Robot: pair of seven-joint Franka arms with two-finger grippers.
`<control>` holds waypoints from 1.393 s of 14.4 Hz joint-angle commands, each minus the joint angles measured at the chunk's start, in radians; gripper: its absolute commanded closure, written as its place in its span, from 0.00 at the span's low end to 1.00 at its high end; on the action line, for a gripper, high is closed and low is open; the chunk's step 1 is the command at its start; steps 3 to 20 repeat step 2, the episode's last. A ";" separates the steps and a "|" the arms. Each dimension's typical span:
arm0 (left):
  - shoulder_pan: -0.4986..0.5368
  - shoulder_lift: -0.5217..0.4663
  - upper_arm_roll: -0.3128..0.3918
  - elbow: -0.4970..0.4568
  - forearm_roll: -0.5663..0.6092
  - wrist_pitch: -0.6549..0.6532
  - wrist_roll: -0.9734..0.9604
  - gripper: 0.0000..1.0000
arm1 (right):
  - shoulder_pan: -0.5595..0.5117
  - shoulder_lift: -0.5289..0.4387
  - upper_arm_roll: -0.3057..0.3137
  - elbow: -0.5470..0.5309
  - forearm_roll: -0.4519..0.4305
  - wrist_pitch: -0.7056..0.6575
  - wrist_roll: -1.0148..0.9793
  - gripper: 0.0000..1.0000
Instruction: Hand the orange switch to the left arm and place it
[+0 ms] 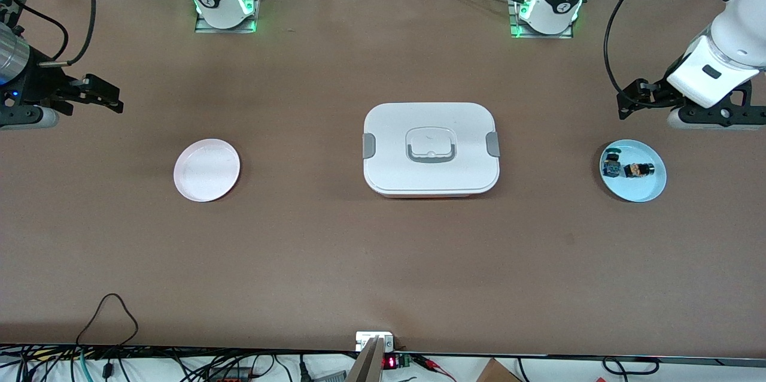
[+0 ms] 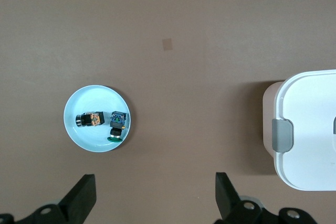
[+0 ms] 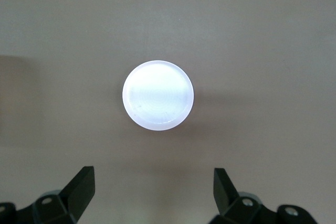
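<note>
Orange-bodied switch with a black cylindrical end (image 1: 637,170) is being kept on the pale blue round plate (image 1: 649,190), its long axis running toward the table's ends, nearest the wide-open, empty left gripper (image 2: 155,198); the right gripper (image 3: 154,195) is being held equally open, empty.

Front view: both arms are cut off by the picture's edges, so only the base, wrist and gripper of the right arm (image 1: 24,79) and the base, forearm, wrist and gripper of the left arm (image 1: 718,70) show. The two switches on the blue plate (image 1: 633,170) are too small for detail. Left wrist view: the box (image 2: 307,129) is cut off by the edge, with only one end and one clip in view; the left gripper (image 2: 155,198) shows only its fingertips. Right wrist view: the right gripper (image 3: 154,195) likewise shows fingertips alone, and the pink plate (image 3: 158,95) is washed out by glare.
</note>
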 commanded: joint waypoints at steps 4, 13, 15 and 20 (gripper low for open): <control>0.008 0.004 0.007 0.002 -0.013 -0.013 0.029 0.00 | -0.016 -0.007 0.011 0.012 -0.001 -0.018 -0.015 0.00; 0.008 0.004 0.007 0.002 -0.013 -0.013 0.029 0.00 | -0.016 -0.007 0.011 0.012 -0.001 -0.018 -0.015 0.00; 0.008 0.004 0.007 0.002 -0.013 -0.013 0.029 0.00 | -0.016 -0.007 0.011 0.012 -0.001 -0.018 -0.015 0.00; 0.008 0.004 0.007 0.002 -0.013 -0.013 0.029 0.00 | -0.016 -0.007 0.011 0.012 -0.001 -0.018 -0.015 0.00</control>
